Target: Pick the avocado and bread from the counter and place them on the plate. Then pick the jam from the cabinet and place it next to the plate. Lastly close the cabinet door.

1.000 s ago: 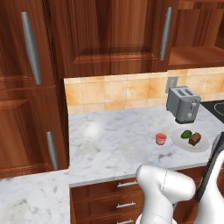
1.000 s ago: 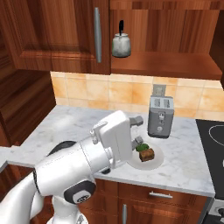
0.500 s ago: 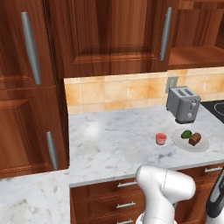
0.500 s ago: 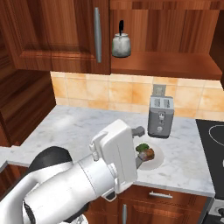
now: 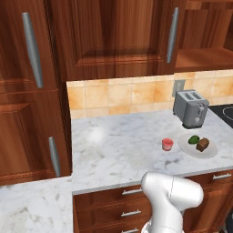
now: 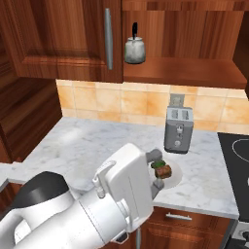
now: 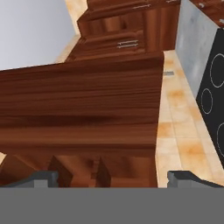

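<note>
Marble table (image 5: 113, 150) already has the avocado (image 5: 194, 139) and bread (image 5: 203, 144) on the plate (image 5: 186, 144), jam (image 5: 167, 144) just beside it. Hand (image 7: 111, 177) is spread wide, holding nothing. Cabinet door (image 6: 63, 39) looks stiff and heavy, so I'd push its flat panel.

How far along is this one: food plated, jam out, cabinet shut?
Done: the avocado and bread lie on the plate, and the jam stands on the counter beside it. In hand: the gripper is open and empty, facing a wooden panel up close. Left: the cabinet stands open, its kettle exposed, so it has yet to be closed.
</note>
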You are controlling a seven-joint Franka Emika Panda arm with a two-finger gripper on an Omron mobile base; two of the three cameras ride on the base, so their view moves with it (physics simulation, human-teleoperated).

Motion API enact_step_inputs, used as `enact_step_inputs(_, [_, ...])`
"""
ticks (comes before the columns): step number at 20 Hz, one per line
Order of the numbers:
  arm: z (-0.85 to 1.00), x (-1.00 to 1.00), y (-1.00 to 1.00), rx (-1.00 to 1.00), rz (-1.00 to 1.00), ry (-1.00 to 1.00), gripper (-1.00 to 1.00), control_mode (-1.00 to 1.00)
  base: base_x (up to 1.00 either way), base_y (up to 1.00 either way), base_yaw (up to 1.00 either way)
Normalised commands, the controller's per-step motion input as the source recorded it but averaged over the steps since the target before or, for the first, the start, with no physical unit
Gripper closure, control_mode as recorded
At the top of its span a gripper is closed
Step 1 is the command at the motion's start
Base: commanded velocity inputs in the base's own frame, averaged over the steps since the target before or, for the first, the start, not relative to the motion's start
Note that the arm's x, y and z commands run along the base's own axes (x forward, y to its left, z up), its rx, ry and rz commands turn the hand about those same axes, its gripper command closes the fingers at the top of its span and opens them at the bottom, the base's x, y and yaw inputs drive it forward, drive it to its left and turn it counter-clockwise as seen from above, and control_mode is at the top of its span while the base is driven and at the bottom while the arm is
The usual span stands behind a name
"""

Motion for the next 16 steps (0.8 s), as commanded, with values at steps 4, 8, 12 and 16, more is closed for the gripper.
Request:
enact_step_inputs(4, [0.12, -0.27, -0.08, 0.0, 0.0, -0.02, -1.0, -1.0, 0.0, 0.0, 0.0])
enact_step_inputs(8, [0.07, -0.29, -0.1, 0.0, 0.0, 0.0, -1.0, -1.0, 0.0, 0.0, 0.0])
enact_step_inputs(12, [0.05, -0.29, -0.13, 0.0, 0.0, 0.0, -1.0, -1.0, 0.0, 0.0, 0.0])
enact_step_inputs(16, [0.04, -0.25, -0.1, 0.0, 0.0, 0.0, -1.0, -1.0, 0.0, 0.0, 0.0])
